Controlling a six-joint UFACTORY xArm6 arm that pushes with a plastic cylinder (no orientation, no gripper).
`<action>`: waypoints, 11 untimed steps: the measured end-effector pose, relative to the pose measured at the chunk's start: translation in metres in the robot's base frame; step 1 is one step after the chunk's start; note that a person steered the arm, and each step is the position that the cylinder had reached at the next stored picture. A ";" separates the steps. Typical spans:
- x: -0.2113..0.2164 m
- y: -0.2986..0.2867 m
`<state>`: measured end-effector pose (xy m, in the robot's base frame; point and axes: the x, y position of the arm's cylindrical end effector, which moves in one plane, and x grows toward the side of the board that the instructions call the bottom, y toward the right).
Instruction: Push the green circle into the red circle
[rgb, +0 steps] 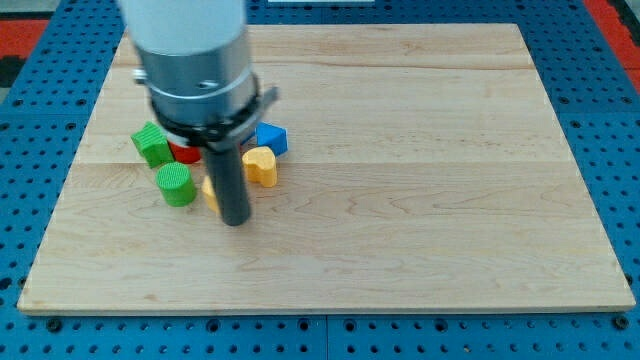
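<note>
Pale wooden board surface (400, 150), blocks clustered at view's left. No claw on this arm, just a dark rod, so no clenched/released state to tell. Green ridged cylinder, the green circle (175, 185), sits just below the red circle (184, 153), mostly hidden, seemingly apart. My tip (235, 221) is right of green. Push not finished.

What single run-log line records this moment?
tip: right of green circle block, apart | red block: mostly hidden under arm, above green circle | push: contact not yet visible
</note>
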<state>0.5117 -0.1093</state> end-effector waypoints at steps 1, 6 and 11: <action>-0.012 -0.037; -0.021 -0.093; -0.004 -0.089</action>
